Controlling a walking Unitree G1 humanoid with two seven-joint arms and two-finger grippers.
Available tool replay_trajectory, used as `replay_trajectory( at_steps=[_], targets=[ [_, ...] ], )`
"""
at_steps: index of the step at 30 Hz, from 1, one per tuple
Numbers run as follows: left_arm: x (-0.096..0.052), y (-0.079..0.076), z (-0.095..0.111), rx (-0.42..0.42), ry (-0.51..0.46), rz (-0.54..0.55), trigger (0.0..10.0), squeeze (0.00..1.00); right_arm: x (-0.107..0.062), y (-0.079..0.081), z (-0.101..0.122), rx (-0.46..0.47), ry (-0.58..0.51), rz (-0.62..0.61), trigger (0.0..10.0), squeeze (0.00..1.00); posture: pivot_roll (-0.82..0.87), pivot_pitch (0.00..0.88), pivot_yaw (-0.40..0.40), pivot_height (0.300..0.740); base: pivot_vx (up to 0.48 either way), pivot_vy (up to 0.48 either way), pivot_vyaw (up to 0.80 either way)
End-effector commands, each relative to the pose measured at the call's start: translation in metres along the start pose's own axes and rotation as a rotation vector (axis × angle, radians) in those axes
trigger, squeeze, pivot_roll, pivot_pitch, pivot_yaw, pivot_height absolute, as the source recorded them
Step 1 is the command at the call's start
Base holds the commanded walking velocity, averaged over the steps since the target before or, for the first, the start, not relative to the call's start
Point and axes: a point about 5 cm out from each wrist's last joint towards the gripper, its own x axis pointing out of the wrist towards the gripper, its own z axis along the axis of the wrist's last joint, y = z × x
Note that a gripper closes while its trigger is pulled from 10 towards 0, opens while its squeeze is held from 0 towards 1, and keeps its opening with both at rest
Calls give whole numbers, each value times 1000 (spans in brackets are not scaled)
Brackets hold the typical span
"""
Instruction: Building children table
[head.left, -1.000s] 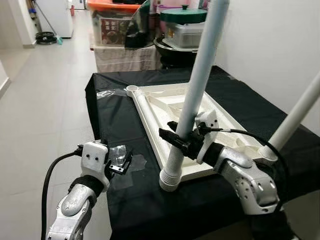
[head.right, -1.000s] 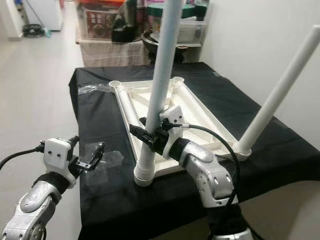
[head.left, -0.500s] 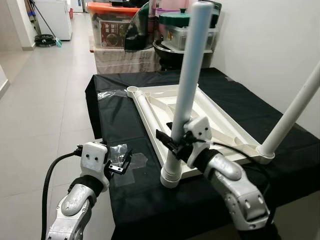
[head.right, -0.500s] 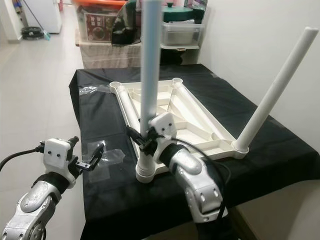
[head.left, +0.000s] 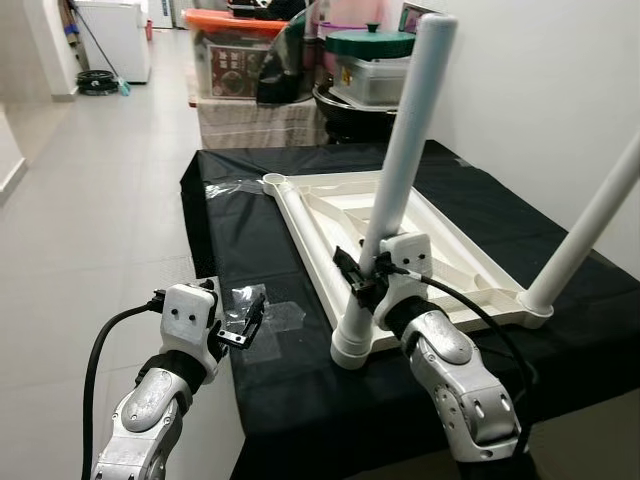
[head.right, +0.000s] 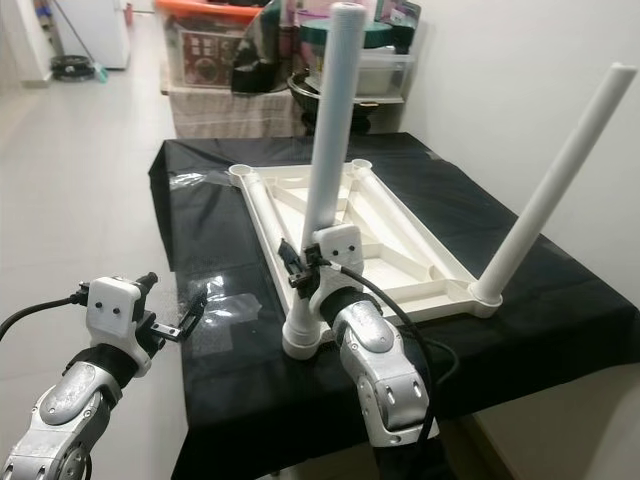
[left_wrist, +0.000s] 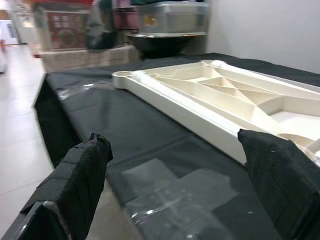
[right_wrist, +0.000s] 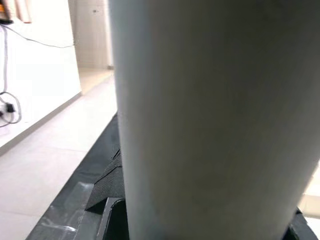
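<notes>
Cut off at the right edge: the upper end of a second white leg (head.left: 590, 225), standing tilted in the far near-side corner of the upturned cream plastic tabletop (head.left: 440, 240). Blurred and close in the right wrist view: the white tubular table leg (right_wrist: 210, 120), hiding most of the fingers behind it. Clenched around that leg low down, just above its ribbed foot at the tabletop's near corner: right gripper (head.left: 362, 282). Spread wide and grasping nothing: left gripper (head.left: 243, 320), hovering at the edge of the black-draped table (head.left: 250, 230), over crinkled clear plastic film (head.left: 275, 318).
</notes>
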Motion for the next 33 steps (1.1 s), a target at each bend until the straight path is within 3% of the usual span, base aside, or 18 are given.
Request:
replay_trajectory(
  at_steps=[1, 9, 11, 16, 21, 27, 33],
  targets=[
    [0, 0, -3, -3, 8, 3, 10000, 0, -7, -15, -33, -11, 163, -92, 10000, 0, 110, 0, -92, 740, 0, 0, 0],
    [1, 1, -3, 0, 7, 7, 10000, 0, -6, -16, -40, -4, 204, -131, 10000, 0, 114, 0, -96, 740, 0, 0, 0],
    [1, 1, -3, 2, 8, 9, 10000, 0, -5, -34, -50, 41, 280, -291, 10000, 0, 116, 0, -99, 740, 0, 0, 0],
    [1, 1, -4, 2, 8, 11, 10000, 0, -5, -40, -52, 60, 297, -341, 10000, 0, 115, 0, -98, 740, 0, 0, 0],
    [1, 2, -4, 9, 9, 16, 10000, 0, -8, -52, -58, 164, 317, -500, 10000, 0, 120, 0, -99, 740, 0, 0, 0],
    [1, 4, -4, 14, 9, 21, 10000, 0, -12, -59, -60, 159, 321, -580, 10000, 0, 121, 0, -98, 740, 0, 0, 0],
    [1, 5, -4, 18, 11, 29, 10000, 0, -19, -79, -59, 156, 307, -753, 10000, 0, 120, 0, -93, 740, 0, 0, 0]
  ],
)
